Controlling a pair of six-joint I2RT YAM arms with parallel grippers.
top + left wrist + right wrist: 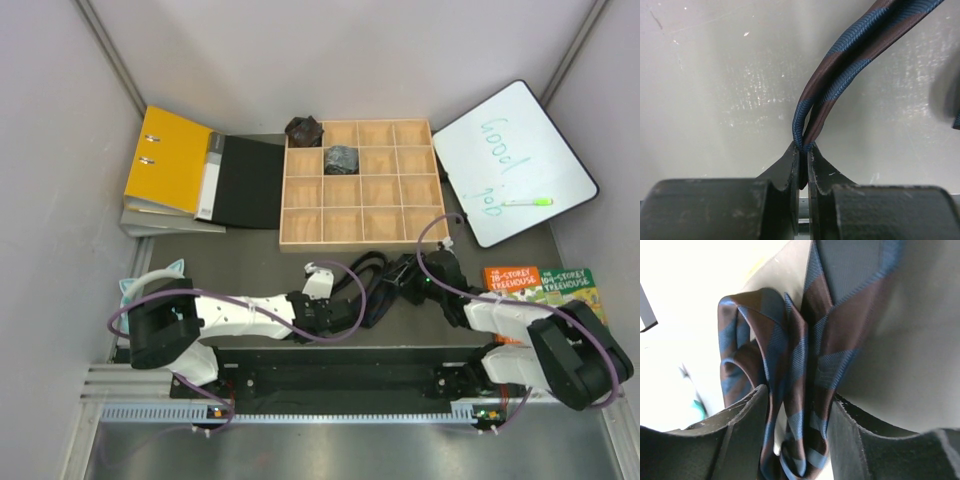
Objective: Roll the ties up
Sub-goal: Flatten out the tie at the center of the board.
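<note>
A blue-and-brown striped tie (374, 292) hangs between my two grippers in front of the wooden grid tray (432, 184). My left gripper (343, 303) is shut on a narrow folded part of it; the left wrist view shows the strip (850, 55) rising up and to the right from the shut jaws (804, 146). My right gripper (400, 281) is closing on a gathered bunch of its folds (790, 350), which fill the gap between the jaws (799, 395). A greyish rolled tie (341, 158) sits in a tray cell. A brownish-black rolled tie (303, 129) sits at the tray's far left corner.
A yellow binder (168, 160) and a black folder cover (248, 182) lie at the back left. A whiteboard (515, 160) with a green marker (527, 202) lies at the back right. Two books (545, 282) lie by the right arm. Purple cables (340, 335) loop near both wrists.
</note>
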